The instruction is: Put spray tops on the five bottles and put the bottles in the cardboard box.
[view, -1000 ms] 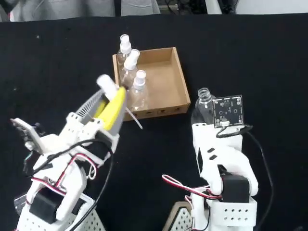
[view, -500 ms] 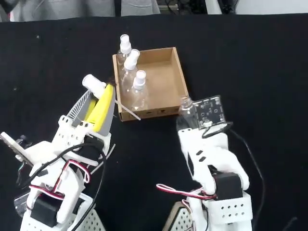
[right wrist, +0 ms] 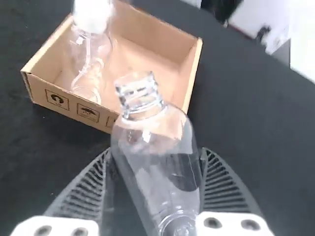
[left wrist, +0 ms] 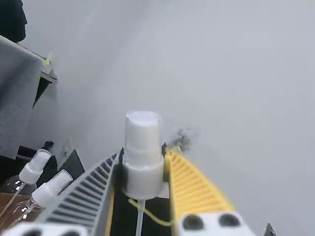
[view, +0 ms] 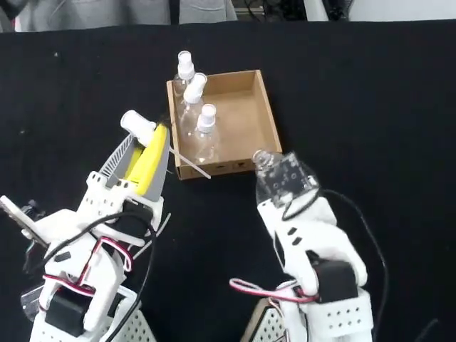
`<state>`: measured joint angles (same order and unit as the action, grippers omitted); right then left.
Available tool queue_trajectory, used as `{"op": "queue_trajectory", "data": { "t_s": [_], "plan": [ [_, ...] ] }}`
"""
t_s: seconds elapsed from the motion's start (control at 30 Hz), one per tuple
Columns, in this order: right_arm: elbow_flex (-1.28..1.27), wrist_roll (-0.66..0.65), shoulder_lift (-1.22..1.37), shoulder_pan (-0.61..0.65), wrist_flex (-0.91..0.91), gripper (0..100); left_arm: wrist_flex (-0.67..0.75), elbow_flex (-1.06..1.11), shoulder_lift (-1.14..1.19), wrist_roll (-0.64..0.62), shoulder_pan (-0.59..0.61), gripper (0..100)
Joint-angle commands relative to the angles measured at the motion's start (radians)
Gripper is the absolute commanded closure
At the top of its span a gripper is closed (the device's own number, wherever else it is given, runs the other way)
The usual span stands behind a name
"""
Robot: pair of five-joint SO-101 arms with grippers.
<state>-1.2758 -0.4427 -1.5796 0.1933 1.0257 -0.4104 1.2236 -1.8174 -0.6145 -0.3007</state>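
My left gripper (view: 146, 139) (left wrist: 142, 169) is shut on a white spray top (view: 137, 126) (left wrist: 142, 147), its thin tube (view: 191, 164) trailing toward the cardboard box (view: 265, 114). It hovers just left of the box. My right gripper (right wrist: 155, 162) is shut on a clear uncapped bottle (view: 265, 174) (right wrist: 152, 147), whose open neck tilts toward the box's front right corner. Three capped bottles (view: 194, 107) stand along the left side of the box (right wrist: 189, 59); one capped bottle (right wrist: 91, 44) appears in the right wrist view.
Black cloth (view: 370, 100) covers the table. The right half of the box floor (view: 242, 117) is bare. The arm bases stand at the near edge, with cables beside them.
The right arm has swung left with the uncapped bottle, toward the box's front corner. The left gripper with the spray top drew back to the left of the box, then held.
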Motion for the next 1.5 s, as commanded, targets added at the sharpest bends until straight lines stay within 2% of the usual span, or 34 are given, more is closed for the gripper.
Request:
{"op": "queue_trajectory", "data": {
  "t_s": [0.0,0.1,0.23,0.4,0.67,0.97,1.23,1.47],
  "plan": [
    [-0.061,-0.021,-0.163,0.091,-0.025,87.5,0.025,-0.007,-0.006,-0.066,0.045,97],
    [-0.148,-0.021,-0.312,0.152,-0.023,90.7,0.025,-0.007,-0.006,-0.083,0.058,97],
    [-0.165,-0.054,-0.305,0.181,-0.025,98.2,0.025,-0.005,-0.006,-0.083,0.051,97],
    [-0.171,-0.057,-0.320,0.181,-0.026,98.3,0.025,-0.004,-0.006,-0.092,0.051,97],
    [-0.171,-0.054,-0.321,0.181,-0.031,98.3,0.035,0.042,-0.006,-0.249,0.050,97],
    [-0.171,-0.028,-0.321,0.181,-0.034,98.3,0.347,0.254,-0.006,-0.253,0.050,97],
    [-0.168,0.002,-0.321,0.178,-0.034,98.3,0.219,0.200,-0.006,-0.226,0.050,97],
    [-0.170,0.003,-0.321,0.178,-0.034,98.3,0.216,0.199,-0.006,-0.207,0.048,97]
  ]
}}
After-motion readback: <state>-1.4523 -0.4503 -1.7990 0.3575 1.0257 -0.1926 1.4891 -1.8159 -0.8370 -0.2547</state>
